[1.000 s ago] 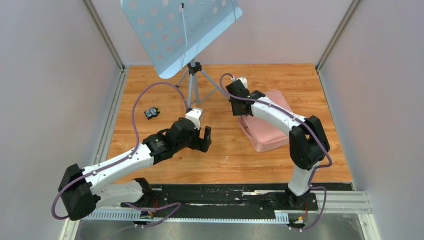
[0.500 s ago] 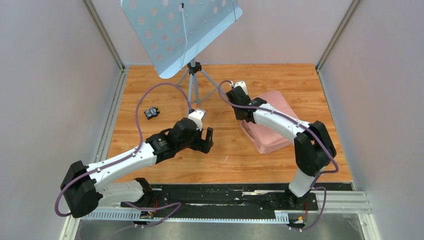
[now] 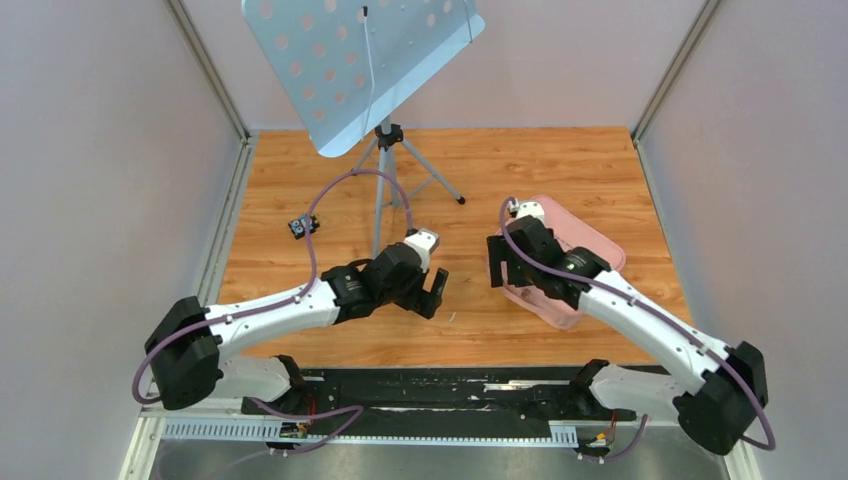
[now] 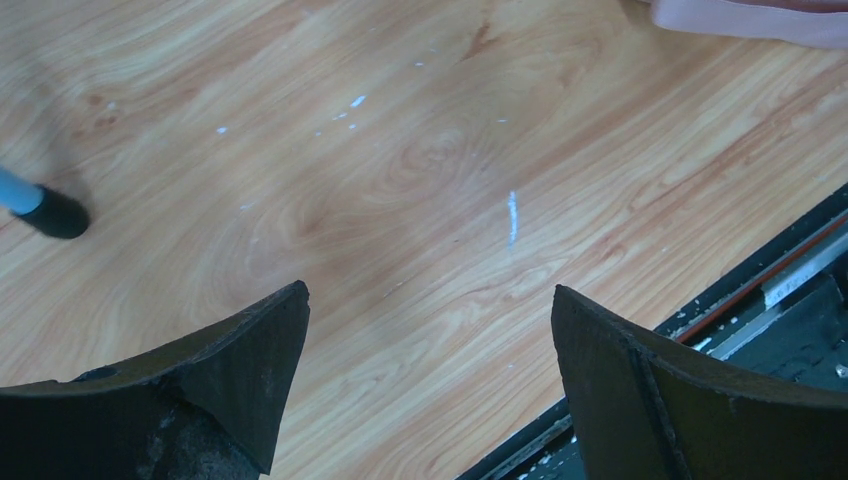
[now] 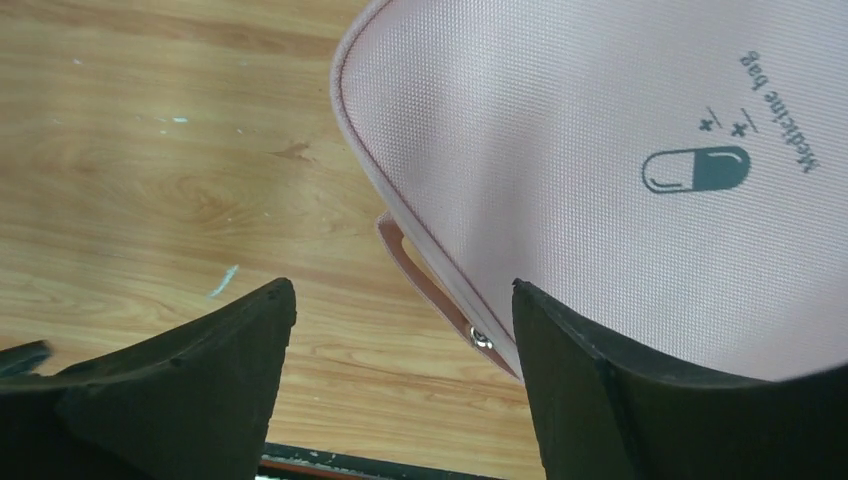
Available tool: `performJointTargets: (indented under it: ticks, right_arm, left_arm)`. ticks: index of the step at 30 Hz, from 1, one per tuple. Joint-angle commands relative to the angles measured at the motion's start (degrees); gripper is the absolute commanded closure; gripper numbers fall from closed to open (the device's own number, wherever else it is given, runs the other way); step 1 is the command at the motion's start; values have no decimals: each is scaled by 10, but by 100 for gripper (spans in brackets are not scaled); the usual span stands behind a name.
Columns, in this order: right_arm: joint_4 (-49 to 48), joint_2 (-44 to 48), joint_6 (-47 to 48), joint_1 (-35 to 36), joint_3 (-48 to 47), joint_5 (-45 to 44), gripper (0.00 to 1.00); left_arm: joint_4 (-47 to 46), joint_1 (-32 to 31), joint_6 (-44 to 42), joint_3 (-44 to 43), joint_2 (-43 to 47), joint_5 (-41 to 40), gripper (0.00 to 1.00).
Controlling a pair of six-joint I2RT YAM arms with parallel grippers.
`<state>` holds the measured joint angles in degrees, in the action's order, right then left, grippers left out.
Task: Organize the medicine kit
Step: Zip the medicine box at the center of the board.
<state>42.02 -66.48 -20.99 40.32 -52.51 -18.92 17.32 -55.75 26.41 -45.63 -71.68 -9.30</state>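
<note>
Left hand [image 3: 432, 290]: spread, empty, above bare tabletop [image 3: 300, 180].
Right hand [image 5: 400, 290]: spread, empty, over the zip pull [image 5: 425, 280].
Medicine kit [image 3: 590, 238]: closed, flat, on the tabletop's right side.
Risk: the right hand may pinch fabric and drag the soft case.

A robotics lab cell. Pale panels [image 3: 90, 150] and aluminium framing [image 3: 210, 75] box in the wood-grain surface [image 3: 560, 160]. The left arm [image 3: 270, 312] and right arm [image 3: 650, 325] are bolted at the frame's bottom.
</note>
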Motion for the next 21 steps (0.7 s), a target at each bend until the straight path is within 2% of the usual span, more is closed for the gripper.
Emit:
performJointTargets:
  ticks: [1,4,7,10,11,13,18,21]
  right_arm:
    - [9,69,-97,-26,-5,-20,19]
    - [10,115,-123,-157,-6,37,21]
    - [9,157,-143,-312,5,98,22]
    - [9,186,-166,-448,24,151,17]
    - [8,195,-172,-478,32,169,10]
    - [8,208,-179,-535,54,216,6]
    - [-22,221,-184,-655,123,350,6]
    - [-54,212,-180,-688,150,415,7]
  left_arm:
    - [-22,-28,-9,-52,-26,-9,2]
    - [-34,-38,-7,-93,-60,1,2]
    - [-2,-38,-20,-198,-143,-10,1]
    - [0,-38,-46,-265,-208,-3,1]
    - [-5,-38,-51,-291,-233,-2,0]
    - [-6,-37,-62,-331,-266,-6,0]
    - [17,-18,-84,-429,-358,18,0]
    - [10,-3,-87,-464,-402,45,0]
